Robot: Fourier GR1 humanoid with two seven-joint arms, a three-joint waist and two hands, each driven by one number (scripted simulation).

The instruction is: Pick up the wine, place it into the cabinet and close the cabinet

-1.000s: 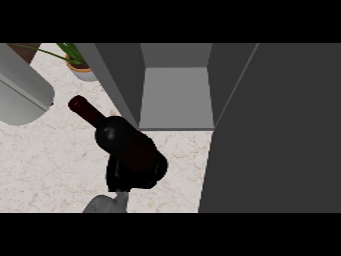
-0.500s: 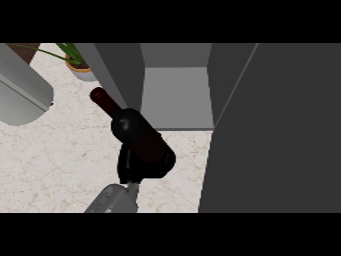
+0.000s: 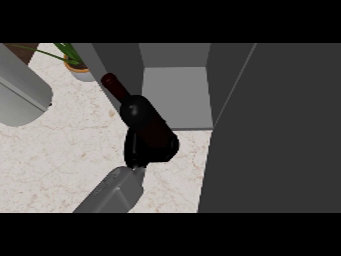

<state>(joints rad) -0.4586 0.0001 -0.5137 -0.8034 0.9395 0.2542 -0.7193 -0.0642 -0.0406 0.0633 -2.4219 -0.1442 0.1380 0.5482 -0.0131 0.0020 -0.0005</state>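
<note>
Here the black left hand [image 3: 150,145] curls round the dark red wine bottle [image 3: 126,98], neck tilted toward the open grey cabinet [image 3: 174,95]; marble tabletop [image 3: 47,160] below.

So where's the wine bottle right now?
In the head view the wine bottle sits left of centre, held in the robot's left hand, its neck pointing up-left toward the potted plant, just beside the open cabinet.

dark wine bottle [image 3: 127,98], tilted, before open cabinet [image 3: 174,95]
</note>
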